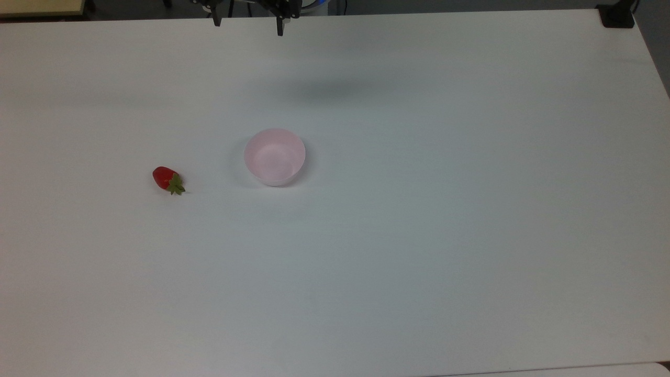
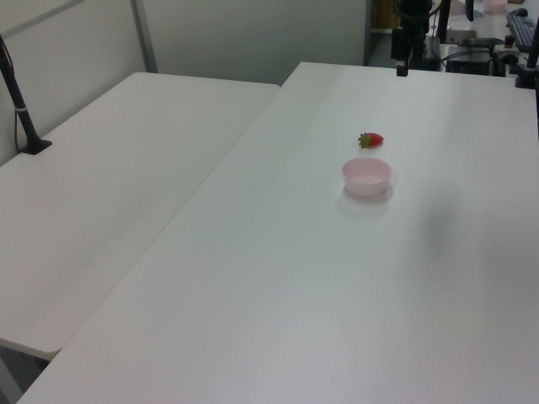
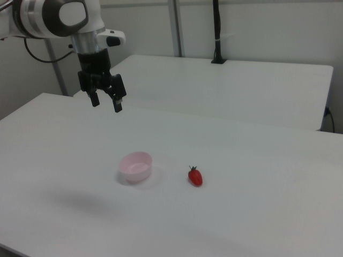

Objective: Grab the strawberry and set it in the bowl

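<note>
On the big white table (image 1: 419,235) lies a small shiny red strawberry with a green leafy top (image 1: 168,179). It sits by itself, a little way to the top view's left of the small round pale pink bowl (image 1: 275,156). High above the table hangs the black two-finger gripper (image 3: 106,101), with its fingers spread apart and holding nothing.

A large white table (image 1: 419,235) with a plain matte top fills the foreground. In the left view a second white table (image 2: 101,185) adjoins it, with a black pole (image 2: 18,101) clamped at its far edge. Behind stand pale grey walls (image 2: 244,34) with a metal upright (image 2: 145,35). Lighting is soft, perhaps from overhead.
</note>
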